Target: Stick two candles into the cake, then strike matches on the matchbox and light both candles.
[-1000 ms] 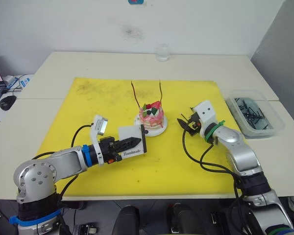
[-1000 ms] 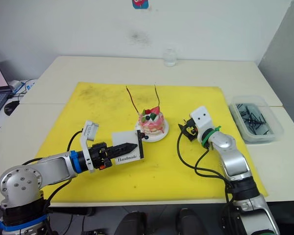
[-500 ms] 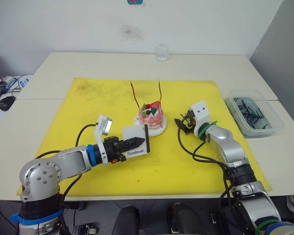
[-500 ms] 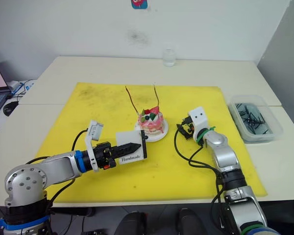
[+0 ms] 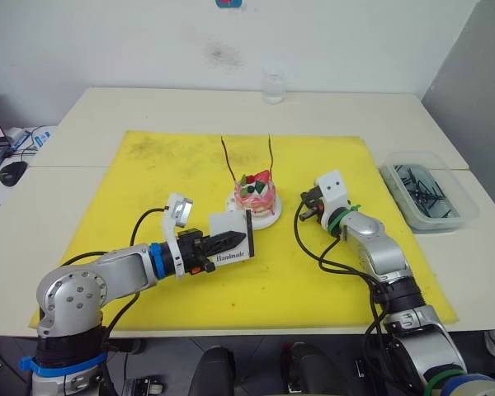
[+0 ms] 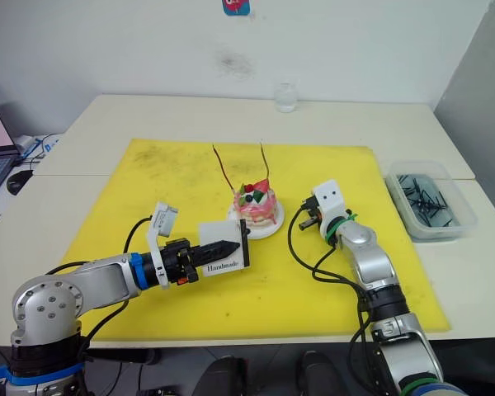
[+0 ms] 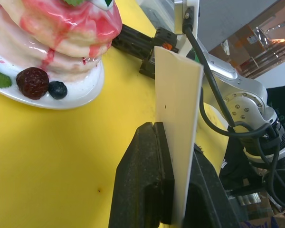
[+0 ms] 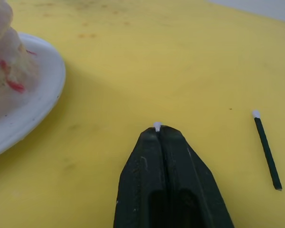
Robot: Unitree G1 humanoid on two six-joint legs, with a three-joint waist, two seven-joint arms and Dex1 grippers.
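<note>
Matchbox (image 5: 232, 237) clamped in our left gripper (image 5: 223, 241) is held still beside the cake (image 5: 256, 192), while our right gripper (image 8: 157, 129), apparently pinching a match (image 8: 157, 125), has closed in for striking.

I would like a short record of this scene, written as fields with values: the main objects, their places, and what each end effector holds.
cake: pink cake on a white plate, middle of the yellow mat
candles: two candles standing upright in the cake
left end effector: shut on the matchbox, held upright just in front of the cake
right end effector: shut on a match, only its pale tip showing, right of the plate
loose match: lying on the mat
bin: clear bin of dark pieces, right of the mat
glass: glass at the table's far edge
</note>
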